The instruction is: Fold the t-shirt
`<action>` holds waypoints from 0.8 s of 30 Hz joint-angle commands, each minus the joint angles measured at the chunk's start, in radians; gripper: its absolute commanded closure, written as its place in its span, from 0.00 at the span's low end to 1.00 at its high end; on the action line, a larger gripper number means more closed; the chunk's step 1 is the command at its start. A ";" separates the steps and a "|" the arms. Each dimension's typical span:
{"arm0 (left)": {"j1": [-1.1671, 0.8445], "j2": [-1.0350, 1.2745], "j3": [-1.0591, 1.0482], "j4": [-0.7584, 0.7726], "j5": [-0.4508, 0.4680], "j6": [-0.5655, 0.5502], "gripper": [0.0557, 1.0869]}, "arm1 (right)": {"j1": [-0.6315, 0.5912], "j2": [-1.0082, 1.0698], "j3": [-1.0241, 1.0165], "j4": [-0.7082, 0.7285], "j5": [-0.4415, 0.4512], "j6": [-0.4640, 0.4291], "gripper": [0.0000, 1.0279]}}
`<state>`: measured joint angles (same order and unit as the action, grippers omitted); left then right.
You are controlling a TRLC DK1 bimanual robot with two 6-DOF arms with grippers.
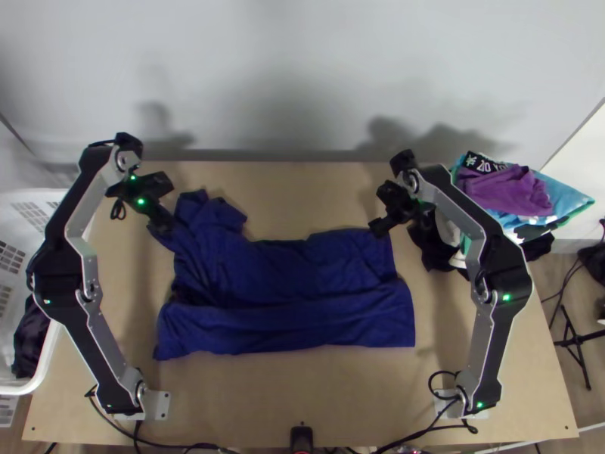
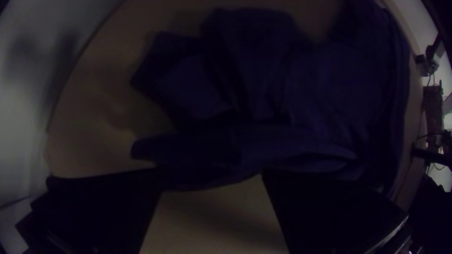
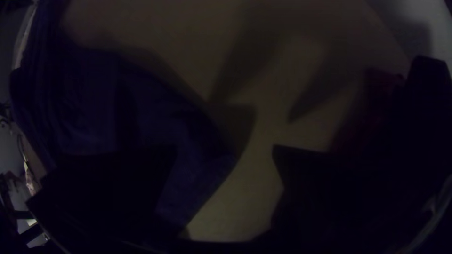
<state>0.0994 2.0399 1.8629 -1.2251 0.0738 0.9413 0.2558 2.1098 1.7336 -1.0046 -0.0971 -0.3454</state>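
T-shirt (image 1: 295,272), dark blue, lying across the middle of the wooden surface (image 1: 249,401), with a band doubled or rumpled along its near side and a bunched flap (image 1: 206,213) at its far left. The left pincer (image 2: 212,175) is released, its fingers parted at the cloth's left far edge; the right pincer (image 3: 226,147) is likewise parted and empty, at the far right corner. The step in hand is judged to be a paired grasp of the far edge, preparatory to folding it towards the near side. For a clean fold, each pincer should be lowered until the hem sits well between its fingers — a shallow pinch may catch only the upper layer — and both should then close before either lifts. The bunched flap is best drawn flat first, since any ridge would be trapped inside the fold. Lifting should be level and matched in pace, with light outward tension; uneven travel would skew the cloth and drag the near band. The fold itself remains largely to be made.
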 commanded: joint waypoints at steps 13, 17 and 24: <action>0.057 0.031 -0.010 -0.192 0.018 -0.102 0.05 | -0.004 0.042 0.038 0.000 -0.023 -0.030 0.13; 0.045 0.026 -0.045 -0.194 0.034 -0.130 0.05 | 0.002 0.050 0.032 0.000 -0.024 -0.035 0.13; 0.039 0.042 -0.064 -0.177 0.098 -0.194 0.05 | 0.007 0.058 0.030 -0.002 -0.043 -0.037 0.15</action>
<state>0.1417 2.0693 1.8175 -1.4117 0.1200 0.7994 0.2573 2.1601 1.7672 -1.0058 -0.1257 -0.3790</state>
